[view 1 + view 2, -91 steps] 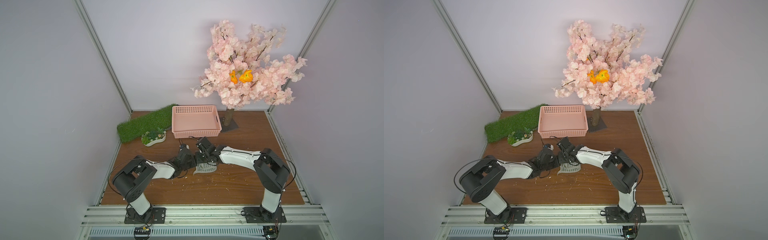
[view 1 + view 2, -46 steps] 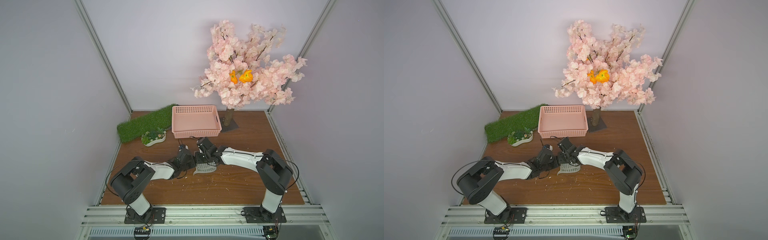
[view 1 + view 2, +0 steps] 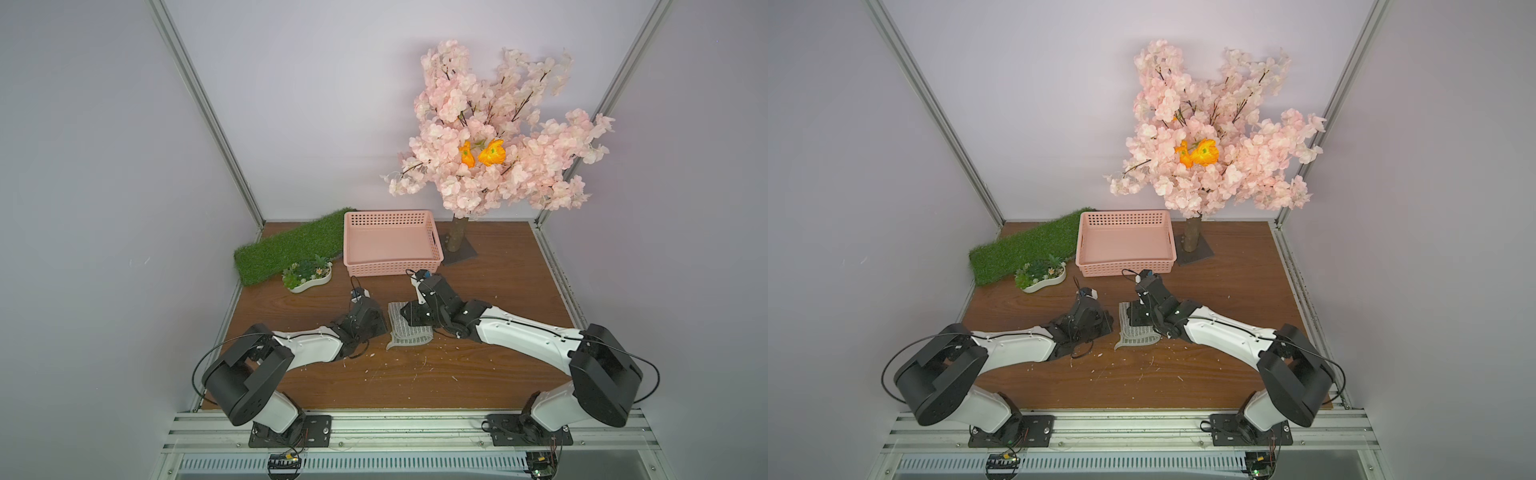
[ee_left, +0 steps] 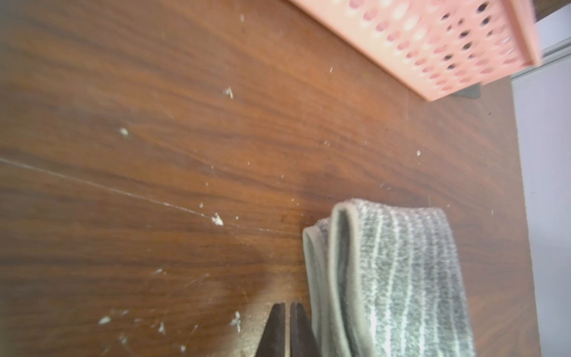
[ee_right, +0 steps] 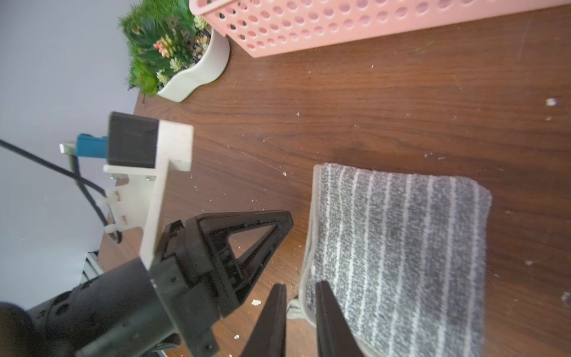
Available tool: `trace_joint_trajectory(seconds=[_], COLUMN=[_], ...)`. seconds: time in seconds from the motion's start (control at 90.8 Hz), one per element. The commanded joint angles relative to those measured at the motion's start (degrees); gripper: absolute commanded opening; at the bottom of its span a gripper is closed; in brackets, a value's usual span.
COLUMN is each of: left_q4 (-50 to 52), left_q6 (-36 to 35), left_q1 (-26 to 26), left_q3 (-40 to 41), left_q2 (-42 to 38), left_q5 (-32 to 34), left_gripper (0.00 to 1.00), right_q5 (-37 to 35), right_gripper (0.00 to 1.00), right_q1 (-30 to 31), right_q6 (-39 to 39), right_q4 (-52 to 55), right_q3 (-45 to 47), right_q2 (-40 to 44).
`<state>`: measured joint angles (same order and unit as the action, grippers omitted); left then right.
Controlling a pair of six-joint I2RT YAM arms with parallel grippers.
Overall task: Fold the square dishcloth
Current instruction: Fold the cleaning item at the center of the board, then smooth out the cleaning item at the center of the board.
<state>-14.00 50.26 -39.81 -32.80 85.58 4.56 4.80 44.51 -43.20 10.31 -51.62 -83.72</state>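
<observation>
Pale lilac walls and metal corner posts close in a brown wood-grain bench [image 3: 478, 374], dotted with whitish crumbs. At the back stand a pink basket [image 3: 390, 266], a green grass mat [image 3: 286, 249] with a small white planter [image 3: 307, 279] in front of it, and a pink blossom tree [image 3: 490, 137] carrying two orange flowers [image 3: 484, 153].

The square dishcloth [image 3: 406, 333] lies folded on the bench in front of the basket and apart from it, between the two arms in both top views [image 3: 1136, 334]. It shows as a narrow grey rectangle with thin whitish stripes. One near corner flares out from under the top layer. The left wrist view shows doubled layers of cloth [image 4: 401, 278], their plain hems running side by side along one edge.

The left pincer [image 4: 287, 324] sits low over the bench just beside that hemmed edge. Its tips are all but together (only a sliver of a gap) and grip nothing. The right wrist view shows it side-on [image 5: 278, 222], close to the cloth but off it.

The right pincer [image 5: 298, 312] stands over the cloth's [image 5: 401, 247] hemmed edge with its tips a little apart. A bit of hem shows in the gap, and one tip overlaps the cloth. I cannot tell whether the tips touch it.
</observation>
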Motion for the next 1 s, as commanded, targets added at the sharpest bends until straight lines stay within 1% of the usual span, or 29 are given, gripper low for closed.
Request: trace_joint_trajectory(seconds=[0.0,0.143,0.242,0.396,0.484,0.594,0.815,0.991], left_q4=[4.57,8.19,8.19,7.78,7.59,7.59,10.54,11.97], left_q6=[-3.22,-7.79,-10.44,-14.23,-14.57,-14.64,-13.67,-12.2], left_q1=[-1.29,-4.31,-6.0,-8.42,-8.61,-8.58,-8.53,-8.32], left_q3=[-1.6,-6.3,-9.79,-15.2,-16.88,-17.46,-17.38,-15.48], left_q2=[-2.6,-3.66,-2.18,2.98,6.08,8.66,11.5,12.11], left_q5=[4.43,7.9,6.71,3.61,2.05,2.48,6.56,8.32], left_gripper=[0.1,0.11,0.11,0.12,0.12,0.12,0.12,0.12], right_q5=[3.83,11.4,15.71,17.08,18.3,20.27,25.18,26.56], right_gripper=[0.17,0.16,0.16,0.16,0.16,0.16,0.16,0.15], right_q1=[-2.9,-7.96,-11.13,-13.07,-13.64,-13.75,-13.76,-13.75], right_q6=[-1.47,-3.99,-5.18,-5.42,-6.02,-6.98,-8.8,-9.89], right_q4=[-6.44,-14.32,-18.75,-20.9,-23.32,-27.14,-34.94,-37.55], right_q3=[5.21,12.9,16.94,19.81,20.97,21.99,22.37,23.29], right_q2=[4.61,9.04,10.93,11.32,10.22,7.88,1.22,-2.32])
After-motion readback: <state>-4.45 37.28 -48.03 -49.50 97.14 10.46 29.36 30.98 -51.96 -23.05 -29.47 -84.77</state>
